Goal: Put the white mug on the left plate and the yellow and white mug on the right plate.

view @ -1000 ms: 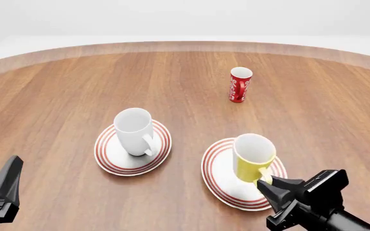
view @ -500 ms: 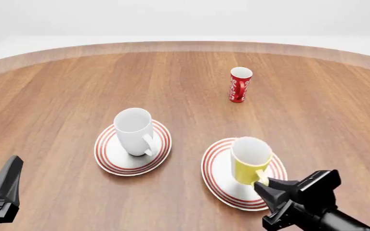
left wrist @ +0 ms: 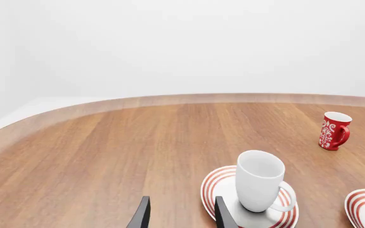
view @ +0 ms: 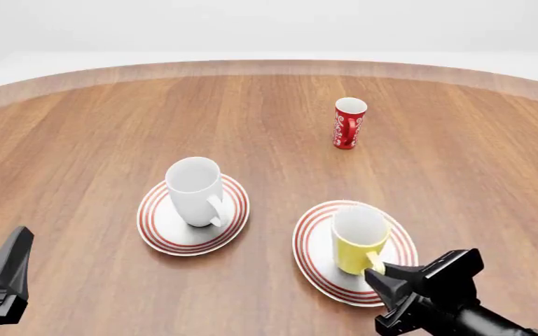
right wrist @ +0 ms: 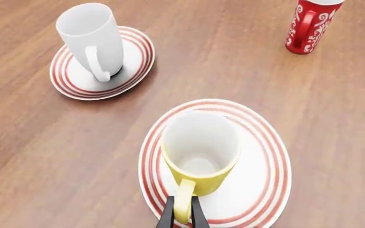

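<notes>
The glossy all-white mug (view: 195,190) stands on the red-ringed left plate (view: 156,229). The right hand (right wrist: 182,213) is clamped on the handle of the small yellow, white-lined mug (view: 357,240), which sits on the matching right plate (view: 312,253), toward 4 o'clock from the white mug. This looks like the release step; next the hand should part and back away. The left hand (left wrist: 178,216), fingers apart, idles.

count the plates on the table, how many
2. The left plate lies under the white mug; the right plate lies under the yellow and white mug. No others show.
</notes>
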{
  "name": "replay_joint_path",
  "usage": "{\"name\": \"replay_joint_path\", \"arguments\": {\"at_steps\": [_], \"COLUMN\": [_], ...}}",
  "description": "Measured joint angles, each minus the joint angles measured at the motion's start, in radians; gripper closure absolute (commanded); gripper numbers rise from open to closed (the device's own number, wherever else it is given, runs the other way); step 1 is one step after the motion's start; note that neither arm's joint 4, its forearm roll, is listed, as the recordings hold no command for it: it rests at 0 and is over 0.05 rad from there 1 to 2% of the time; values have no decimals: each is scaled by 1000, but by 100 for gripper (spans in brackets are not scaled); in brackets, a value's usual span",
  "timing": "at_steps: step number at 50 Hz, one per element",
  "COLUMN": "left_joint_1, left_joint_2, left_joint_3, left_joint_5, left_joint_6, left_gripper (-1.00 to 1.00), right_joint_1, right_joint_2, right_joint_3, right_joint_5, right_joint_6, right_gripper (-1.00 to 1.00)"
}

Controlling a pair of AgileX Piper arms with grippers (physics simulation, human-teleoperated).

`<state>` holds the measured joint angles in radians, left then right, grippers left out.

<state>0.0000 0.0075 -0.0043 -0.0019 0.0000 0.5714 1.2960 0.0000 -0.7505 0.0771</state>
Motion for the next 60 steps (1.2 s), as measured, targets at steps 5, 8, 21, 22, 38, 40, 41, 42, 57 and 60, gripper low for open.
{"name": "replay_joint_path", "arguments": {"at_steps": [5, 8, 21, 22, 38, 40, 41, 42, 57, 60], "left_joint_1": [0, 0, 0, 0, 0, 0, 0, 0, 0, 0], "left_joint_2": [0, 0, 0, 0, 0, 0, 0, 0, 0, 0], "left_joint_3": [0, 0, 0, 0, 0, 0, 0, 0, 0, 0], "left_joint_5": [0, 0, 0, 0, 0, 0, 0, 0, 0, 0], "left_joint_6": [0, 0, 0, 0, 0, 0, 0, 0, 0, 0], "left_gripper": [-100, -100, -100, -100, -100, -100, -100, -100, -100, -100], "right_joint_1": [-2, -2, -9, -10, -15, -17, -17, -18, -36, -40], "right_joint_2": [7, 17, 34, 30, -56, -76, -87, -97, -275, -305], "right_joint_3": [0, 0, 0, 0, 0, 0, 0, 0, 0, 0], "right_joint_5": [-3, -10, -18, -14, 69, 88, 97, 107, 263, 288], "right_joint_6": [2, 5, 9, 9, 8, 6, 6, 5, -15, -19], "right_gripper": [-100, -100, -100, -100, -100, -100, -100, -100, -100, -100]}}
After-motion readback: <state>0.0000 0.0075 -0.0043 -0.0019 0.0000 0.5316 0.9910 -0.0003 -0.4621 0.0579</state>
